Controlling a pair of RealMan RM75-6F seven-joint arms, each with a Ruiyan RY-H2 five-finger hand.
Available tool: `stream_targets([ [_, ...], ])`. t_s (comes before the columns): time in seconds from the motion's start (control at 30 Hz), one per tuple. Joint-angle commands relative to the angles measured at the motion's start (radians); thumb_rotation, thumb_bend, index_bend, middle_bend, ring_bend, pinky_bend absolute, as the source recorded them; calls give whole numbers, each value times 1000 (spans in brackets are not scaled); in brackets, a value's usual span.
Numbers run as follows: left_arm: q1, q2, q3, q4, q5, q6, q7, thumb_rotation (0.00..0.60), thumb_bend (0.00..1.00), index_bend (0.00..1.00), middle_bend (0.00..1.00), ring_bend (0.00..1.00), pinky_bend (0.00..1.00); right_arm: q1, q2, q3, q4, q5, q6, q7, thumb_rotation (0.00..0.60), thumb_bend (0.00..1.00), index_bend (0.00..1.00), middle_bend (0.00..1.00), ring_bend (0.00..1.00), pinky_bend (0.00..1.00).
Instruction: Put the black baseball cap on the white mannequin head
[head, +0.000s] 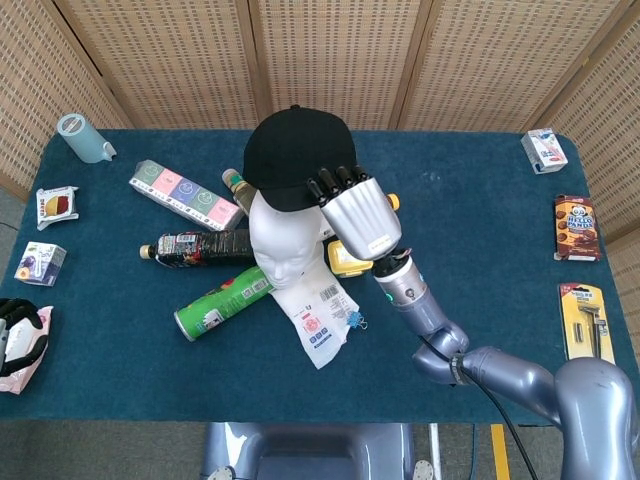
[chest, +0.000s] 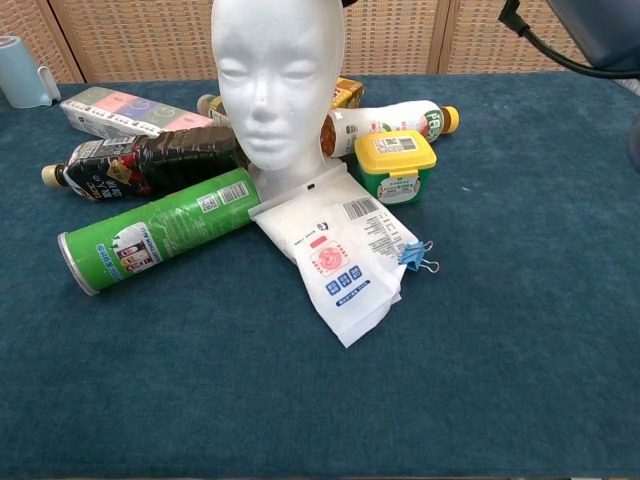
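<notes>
1. The cap (head: 295, 158) is black and round-crowned. It sits over the back and top of the head, and dark fingers grip its right rim.
2. The head (head: 281, 236) is white and stands upright near the table's middle, its face toward the front edge.

A long table (head: 500, 250) covered in deep blue-green cloth fills most of the space, its rounded far corners showing at either end. Right behind the table stands a row of folding screen panels (head: 330, 60), woven tan mesh set in pale wooden frames, angled inward at both ends so they wrap around the table. In front of the table, a strip of grey floor (head: 120, 450) shows, with a yellow line (head: 497, 452) across it. Light falls evenly and softly.
</notes>
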Motion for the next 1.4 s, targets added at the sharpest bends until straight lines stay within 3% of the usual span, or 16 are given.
stream_targets([
  [0.03, -2, -2, 0, 3, 2, -2, -3, 600, 310, 519, 381, 267, 298, -15, 7, -13, -43, 1, 7, -36, 600, 464, 633, 579, 688, 798],
  [0.53, -12, -14, 2, 17, 3, -28, -9, 600, 311, 519, 381, 268, 298, -80, 13, -75, -246, -2, 6, -261, 600, 462, 637, 581, 689, 799],
  [1.4, -7, -27, 12, 41, 0, -42, -34, 600, 311, 520, 381, 268, 298, -97, -56, -100, -320, 14, -75, -336, 600, 462, 638, 580, 685, 795],
])
